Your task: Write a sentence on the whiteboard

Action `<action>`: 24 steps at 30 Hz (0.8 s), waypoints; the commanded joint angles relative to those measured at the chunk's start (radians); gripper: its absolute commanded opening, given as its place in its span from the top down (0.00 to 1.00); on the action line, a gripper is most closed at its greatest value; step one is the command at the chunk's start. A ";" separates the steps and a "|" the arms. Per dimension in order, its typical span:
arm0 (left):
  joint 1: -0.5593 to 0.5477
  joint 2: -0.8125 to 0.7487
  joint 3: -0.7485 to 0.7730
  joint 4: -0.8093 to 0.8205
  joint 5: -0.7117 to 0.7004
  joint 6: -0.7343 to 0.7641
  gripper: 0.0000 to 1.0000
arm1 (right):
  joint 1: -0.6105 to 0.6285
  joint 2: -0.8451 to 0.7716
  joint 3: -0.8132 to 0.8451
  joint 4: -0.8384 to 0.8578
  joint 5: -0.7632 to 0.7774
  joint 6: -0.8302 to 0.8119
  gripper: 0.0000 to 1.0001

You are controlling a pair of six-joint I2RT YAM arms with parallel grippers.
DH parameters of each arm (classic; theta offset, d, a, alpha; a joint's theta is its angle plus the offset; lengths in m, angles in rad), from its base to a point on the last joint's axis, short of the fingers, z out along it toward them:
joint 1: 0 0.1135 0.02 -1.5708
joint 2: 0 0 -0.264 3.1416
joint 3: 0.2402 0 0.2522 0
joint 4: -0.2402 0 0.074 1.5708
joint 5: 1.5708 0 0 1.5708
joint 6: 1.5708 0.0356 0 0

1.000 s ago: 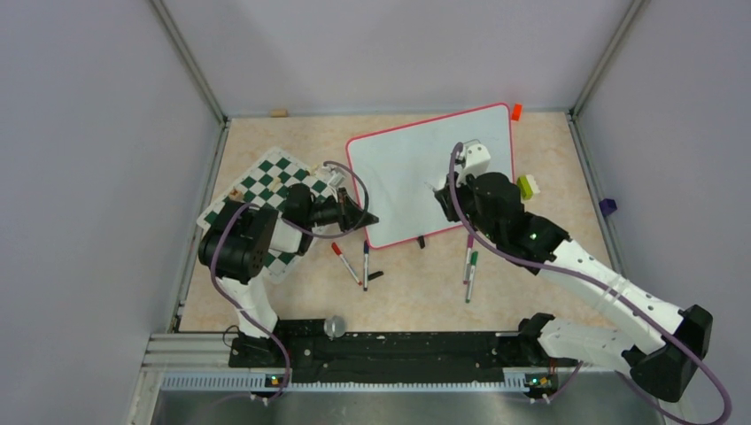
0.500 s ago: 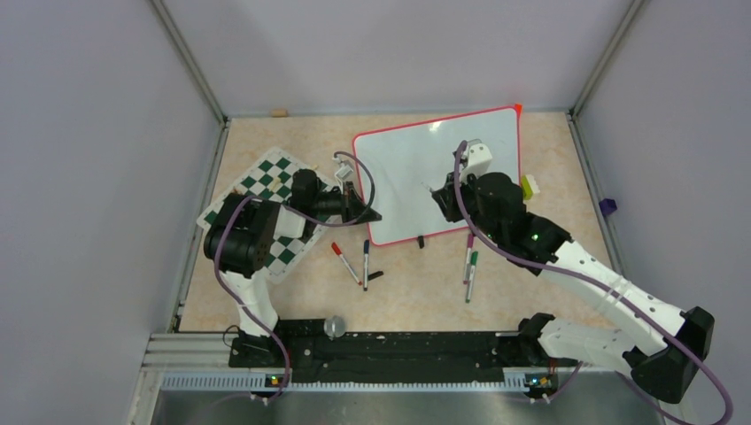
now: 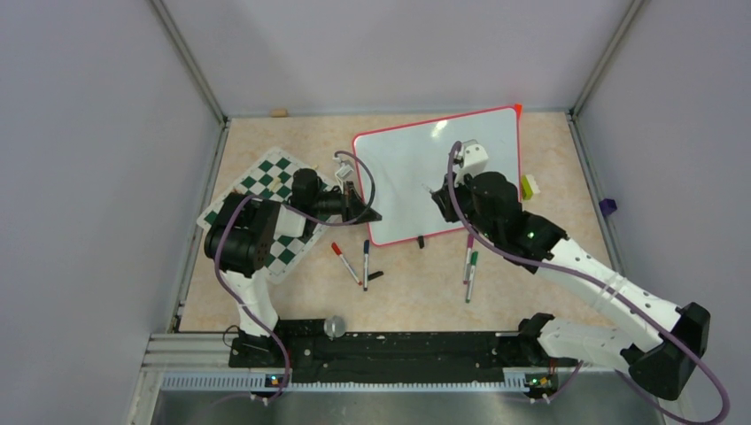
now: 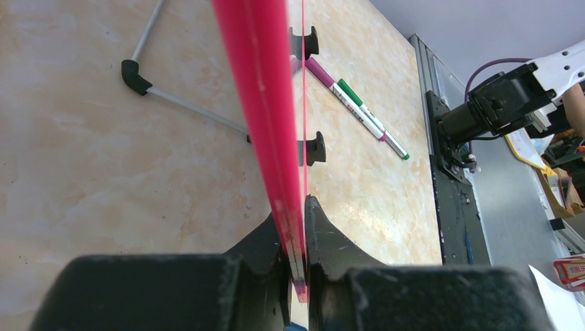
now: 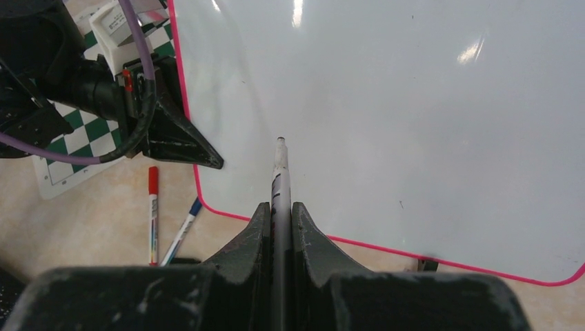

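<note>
The whiteboard (image 3: 438,173), glossy white with a thin red frame, lies tilted on the table, its face blank. My left gripper (image 3: 372,215) is shut on the board's near-left edge; the left wrist view shows the red frame (image 4: 259,103) edge-on between my jaws. My right gripper (image 3: 440,197) is shut on a marker (image 5: 279,179) and holds it above the board's middle, tip (image 5: 280,141) pointing at the white surface (image 5: 386,117). I cannot tell whether the tip touches. The board's black feet (image 4: 314,148) show in the left wrist view.
A green-and-white chess mat (image 3: 266,199) lies under the left arm. A red marker (image 3: 344,260) and a blue marker (image 3: 365,262) lie in front of the board, a purple and a green marker (image 3: 470,270) at right. An orange block (image 3: 516,110) and a green block (image 3: 529,185) sit by the board's right edge.
The board has shifted right and rotated with my left gripper on its edge. My right gripper with the marker has stayed over the board, moving only slightly.
</note>
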 commanded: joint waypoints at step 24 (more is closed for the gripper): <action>-0.011 -0.003 0.004 -0.172 0.001 0.201 1.00 | -0.011 0.173 0.176 0.041 -0.013 -0.080 1.00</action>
